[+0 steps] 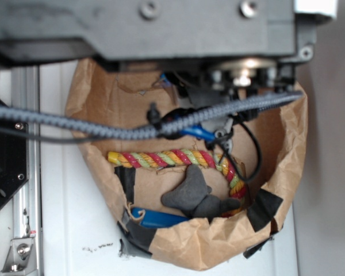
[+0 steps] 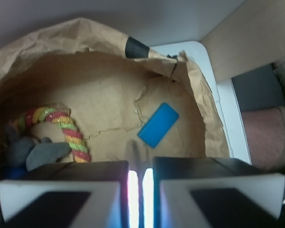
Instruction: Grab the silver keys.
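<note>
Two white claw pads fill the wrist view's bottom edge, the gripper (image 2: 137, 190) pressed nearly together with only a thin bright slit between and nothing visibly pinched. Just beyond, a separate blue block lies flat on the brown paper bag's (image 2: 85, 52) floor. The keys are likely light, loose, jangly metal; the ring seems the best hold.

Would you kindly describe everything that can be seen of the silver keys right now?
Separate from the silver keys, the wrist view shows a bright blue flat rectangular block, lying tilted on the crumpled brown paper bag's floor, apart from the coloured rope. A thin, blurred grey sliver runs from near the block toward the gripper, whose fingers are nearly together. In the exterior view, a blue piece and a hint of grey metal show beneath the cables; the keys themselves stay indistinct.
</note>
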### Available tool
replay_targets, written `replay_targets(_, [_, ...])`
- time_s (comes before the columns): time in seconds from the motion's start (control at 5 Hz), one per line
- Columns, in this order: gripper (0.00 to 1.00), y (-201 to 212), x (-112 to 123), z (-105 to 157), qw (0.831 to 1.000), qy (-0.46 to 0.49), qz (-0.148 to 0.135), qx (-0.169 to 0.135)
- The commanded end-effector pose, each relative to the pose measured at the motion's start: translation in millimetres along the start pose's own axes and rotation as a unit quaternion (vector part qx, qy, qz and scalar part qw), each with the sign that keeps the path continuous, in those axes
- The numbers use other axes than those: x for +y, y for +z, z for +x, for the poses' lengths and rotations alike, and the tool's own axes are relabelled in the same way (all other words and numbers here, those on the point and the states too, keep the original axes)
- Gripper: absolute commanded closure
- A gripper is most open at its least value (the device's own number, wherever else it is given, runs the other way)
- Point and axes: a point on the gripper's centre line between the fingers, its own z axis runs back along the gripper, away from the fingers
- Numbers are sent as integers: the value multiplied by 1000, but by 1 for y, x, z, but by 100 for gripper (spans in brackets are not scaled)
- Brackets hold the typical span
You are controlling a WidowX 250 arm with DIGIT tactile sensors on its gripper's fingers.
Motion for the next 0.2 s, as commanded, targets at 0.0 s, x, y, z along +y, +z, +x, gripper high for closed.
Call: replay_targets(0.0, [100, 0, -10, -11, 1000, -17, -8, -14])
